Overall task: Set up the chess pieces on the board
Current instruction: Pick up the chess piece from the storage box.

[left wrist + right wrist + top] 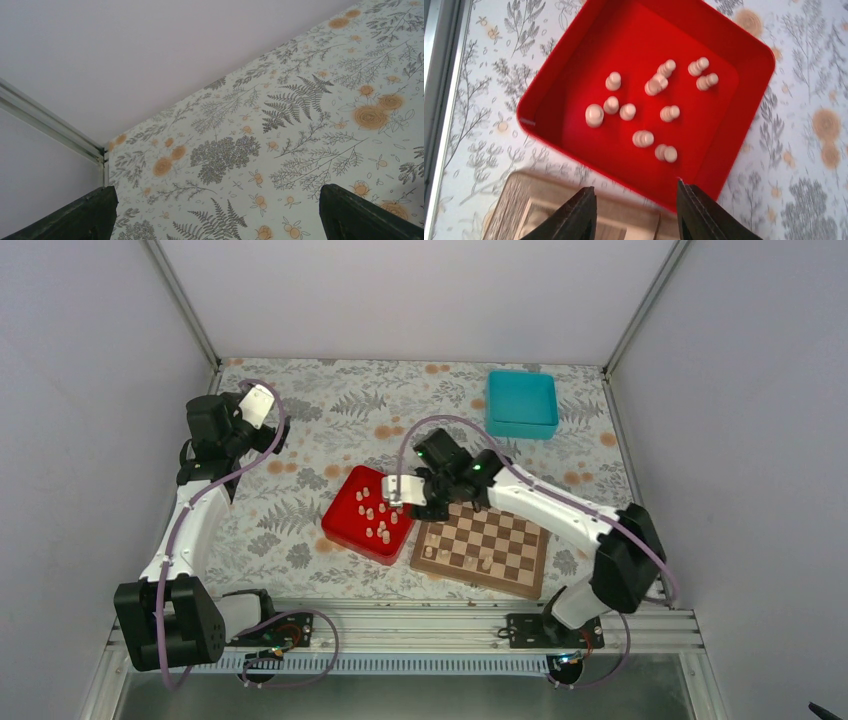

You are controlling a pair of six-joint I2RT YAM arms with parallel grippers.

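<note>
Just beyond the right gripper [635,187], parted and empty, chess pieces [642,138] lie in a red tray [574,60]; the board [539,200] sits beneath the gripper.

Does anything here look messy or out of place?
Most pale chess pieces sit jumbled in the red tray, not on the board beside it. The board itself lies at a slant.

The right gripper [400,490] hangs over the board's edge, beside the red tray [345,532] of chess pieces [376,512]. The board [530,572] lies at the tray's three o'clock.
</note>
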